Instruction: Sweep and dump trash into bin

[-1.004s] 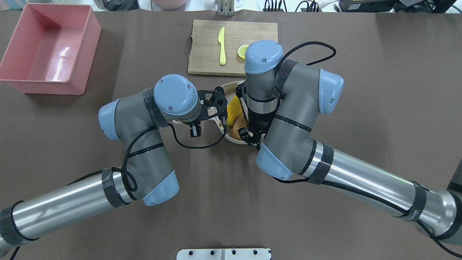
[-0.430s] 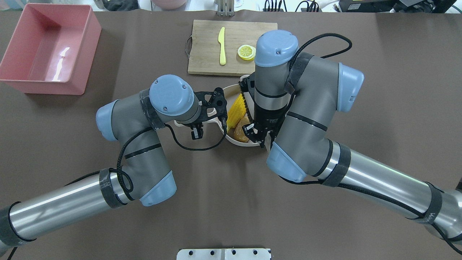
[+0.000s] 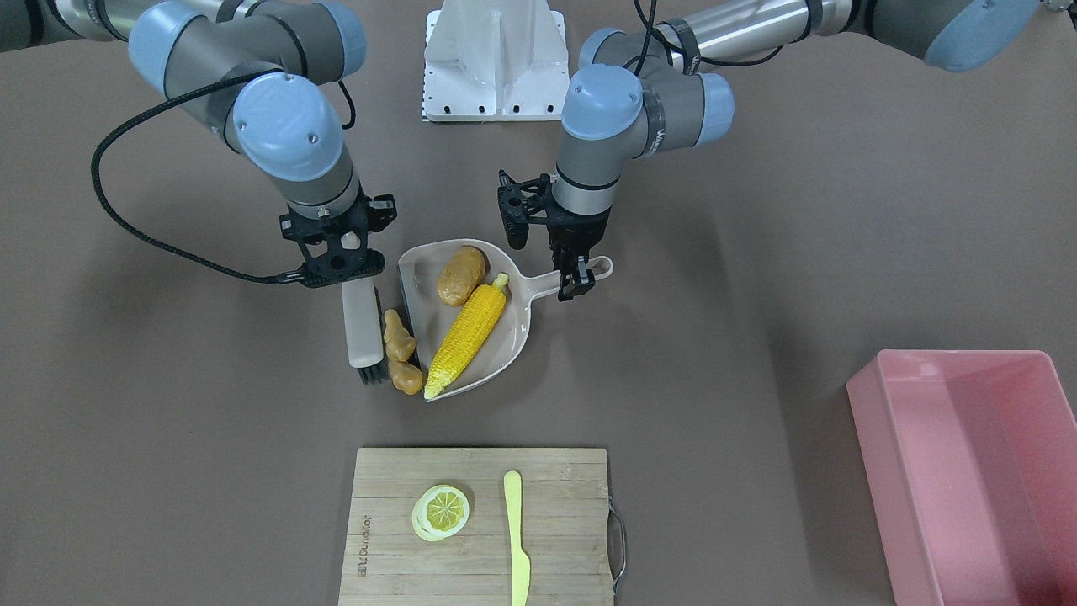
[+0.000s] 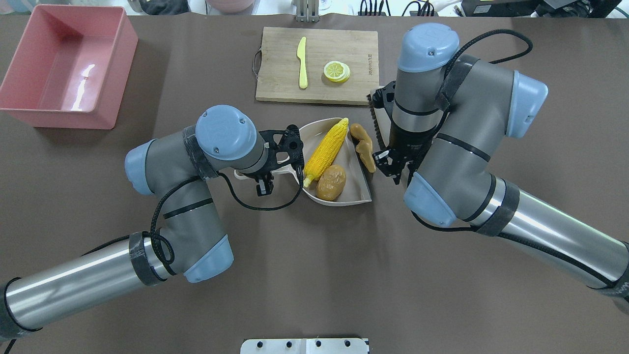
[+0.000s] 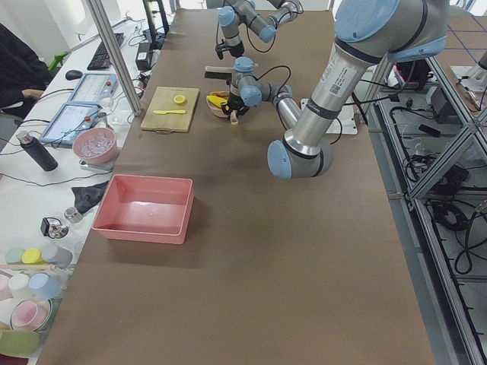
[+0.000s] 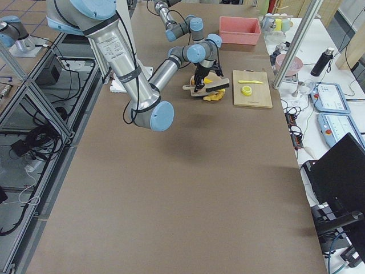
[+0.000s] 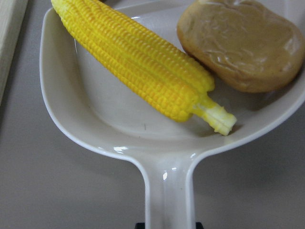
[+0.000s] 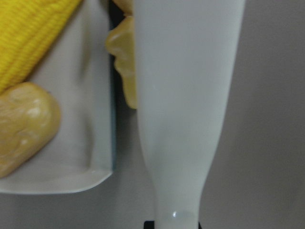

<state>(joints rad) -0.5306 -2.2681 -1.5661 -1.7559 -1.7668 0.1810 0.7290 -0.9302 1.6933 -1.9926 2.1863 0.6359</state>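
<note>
The yellow corn cob (image 4: 325, 150) and the brown potato (image 4: 331, 183) lie in the beige dustpan (image 4: 357, 189). The tan-orange ginger root (image 4: 362, 145) lies on the table at the pan's open edge, between the pan and the brush bristles (image 4: 378, 129). My left gripper (image 4: 265, 178) is shut on the dustpan's handle (image 3: 580, 273). My right gripper (image 3: 343, 269) is shut on the white brush handle (image 3: 362, 324). The pink bin (image 4: 123, 54) stands far off at the back left. The left wrist view shows the corn (image 7: 138, 67) and potato (image 7: 238, 45).
A wooden cutting board (image 4: 280, 78) with a yellow-green knife (image 4: 302, 61) and a lemon slice (image 4: 336, 71) lies just behind the dustpan. The robot's white base plate (image 3: 496, 59) is at the near table edge. Brown table stretches between the dustpan and the bin.
My right arm has swung right and back, drawing the brush off the pan's mouth. The corn, potato and ginger now show in full. The left arm has barely moved.
</note>
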